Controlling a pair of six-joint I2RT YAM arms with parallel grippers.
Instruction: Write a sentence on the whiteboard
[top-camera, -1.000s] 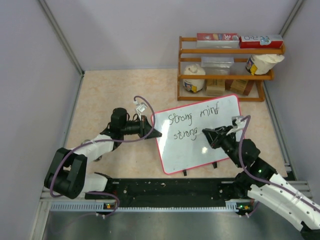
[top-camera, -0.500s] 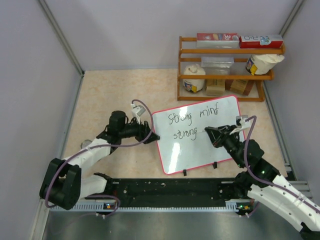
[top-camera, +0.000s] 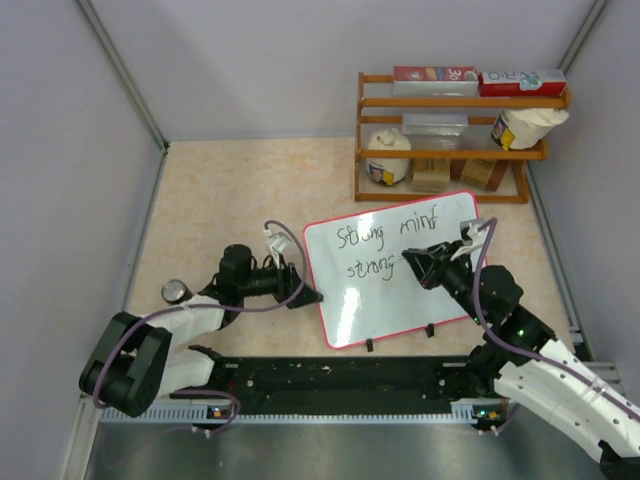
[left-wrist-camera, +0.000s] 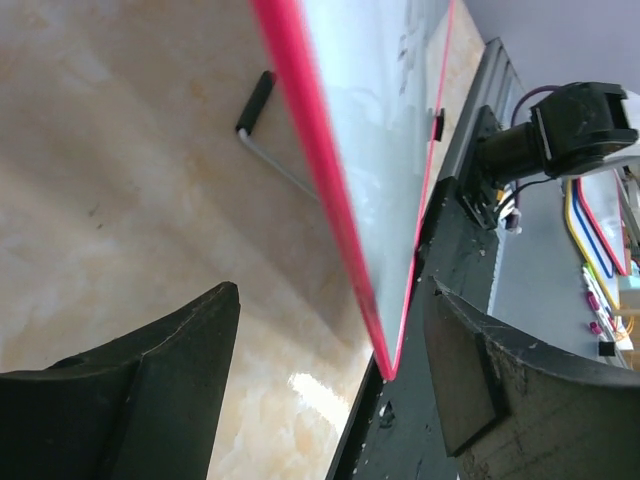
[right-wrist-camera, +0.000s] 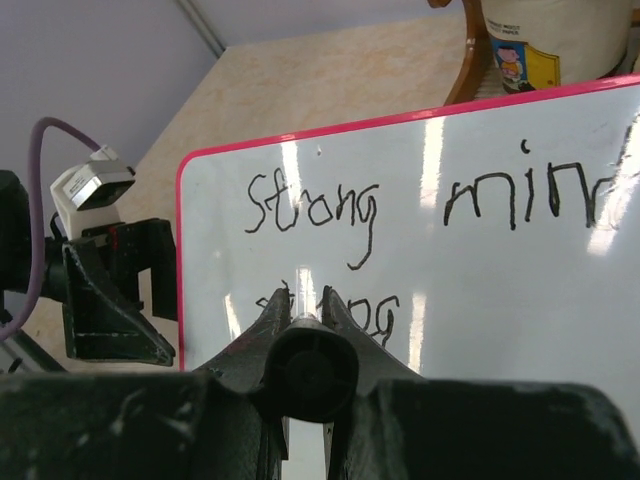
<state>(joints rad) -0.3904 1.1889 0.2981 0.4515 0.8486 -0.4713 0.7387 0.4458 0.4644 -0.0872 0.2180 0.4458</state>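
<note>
The whiteboard (top-camera: 400, 285), glossy white in a thin red frame, stands tilted on the table. The sentence (top-camera: 385, 240) reads "Strong mind" with "strong" beneath; the right wrist view shows the same words (right-wrist-camera: 312, 205), the lower one half hidden behind my fingers. My right gripper (top-camera: 410, 260) hovers over the board's middle, shut on a black marker pen (right-wrist-camera: 310, 372) whose butt end faces the camera (right-wrist-camera: 311, 300). My left gripper (top-camera: 308, 293) is open at the board's lower left edge. In the left wrist view the red frame (left-wrist-camera: 330, 180) runs between its open jaws (left-wrist-camera: 330, 295), touching neither.
A wooden rack (top-camera: 455, 150) with jars and boxes stands behind the board. A small round grey object (top-camera: 176, 291) lies at the left by my left arm. The black rail (top-camera: 340, 380) runs along the near edge. A black-tipped board foot (left-wrist-camera: 255, 100) rests on the table.
My left gripper has opened, let go of the board's left edge and drawn back a little toward the near side. The right gripper with the pen has shifted slightly farther up the board.
</note>
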